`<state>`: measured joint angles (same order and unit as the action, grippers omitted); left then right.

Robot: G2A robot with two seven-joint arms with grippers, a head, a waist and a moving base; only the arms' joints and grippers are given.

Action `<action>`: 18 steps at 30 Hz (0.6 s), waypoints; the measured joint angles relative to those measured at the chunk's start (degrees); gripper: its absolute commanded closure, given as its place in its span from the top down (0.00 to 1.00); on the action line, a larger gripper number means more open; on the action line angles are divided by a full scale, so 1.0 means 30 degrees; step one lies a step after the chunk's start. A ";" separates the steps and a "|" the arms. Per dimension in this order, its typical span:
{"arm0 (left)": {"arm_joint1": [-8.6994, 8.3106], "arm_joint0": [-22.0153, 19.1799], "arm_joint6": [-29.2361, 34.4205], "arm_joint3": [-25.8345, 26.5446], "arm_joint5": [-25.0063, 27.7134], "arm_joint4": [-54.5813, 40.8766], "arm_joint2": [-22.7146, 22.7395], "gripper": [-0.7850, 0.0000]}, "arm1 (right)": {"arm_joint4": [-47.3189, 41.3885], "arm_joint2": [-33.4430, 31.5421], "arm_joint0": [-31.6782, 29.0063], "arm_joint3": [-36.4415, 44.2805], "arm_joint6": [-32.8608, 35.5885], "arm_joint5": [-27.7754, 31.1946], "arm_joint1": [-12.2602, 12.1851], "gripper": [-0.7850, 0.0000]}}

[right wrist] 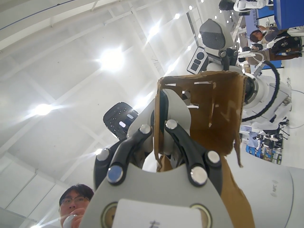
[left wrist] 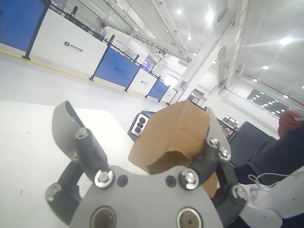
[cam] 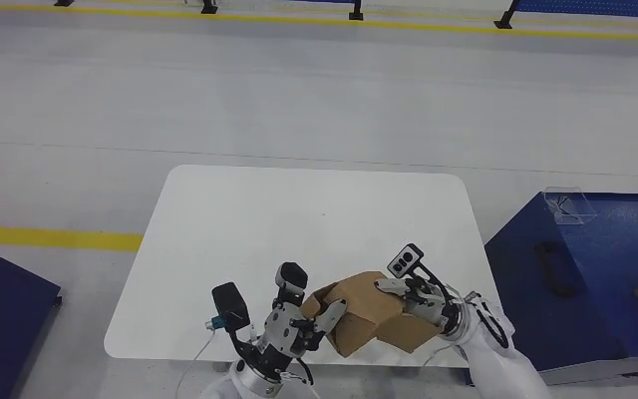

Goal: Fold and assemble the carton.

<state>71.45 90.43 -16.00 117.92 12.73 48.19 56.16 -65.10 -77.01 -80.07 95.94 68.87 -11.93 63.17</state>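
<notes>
We log carton (cam: 364, 307) held in the air above table (cam: 249, 229), over its 6 o'clock edge; left gripper (cam: 313, 297) at carton's 9 o'clock, right gripper (cam: 389, 287) at 2 o'clock.

Industrial hall: high girder ceiling (left wrist: 152, 3), blue barrier panels (left wrist: 116, 68), yellow floor line (cam: 70, 238).

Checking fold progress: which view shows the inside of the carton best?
The right wrist view: it looks into the open carton, showing inner walls and slits. The top view shows its outer faces from above; the left wrist view shows one outer corner.
</notes>
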 measured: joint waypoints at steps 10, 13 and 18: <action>0.0157 -0.0197 -0.0265 -0.0420 -0.0376 0.0757 -0.0143 1.00 | -0.0550 -0.0148 0.0052 0.0058 -0.0281 -0.0307 0.0021 0.00; 0.0146 -0.0062 -0.0222 -0.0208 -0.0258 0.0357 0.0211 1.00 | -0.0709 -0.0266 0.0198 -0.0034 -0.0514 -0.0355 0.0030 0.00; 0.0032 0.0601 -0.0030 0.0565 0.0182 -0.0773 0.1269 1.00 | -0.0706 -0.0495 0.0458 -0.0251 -0.0559 -0.0464 0.0015 0.00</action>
<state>71.55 92.23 -16.08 119.62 13.27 45.87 59.97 -67.21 -78.49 -78.70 95.18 67.20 -13.33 63.22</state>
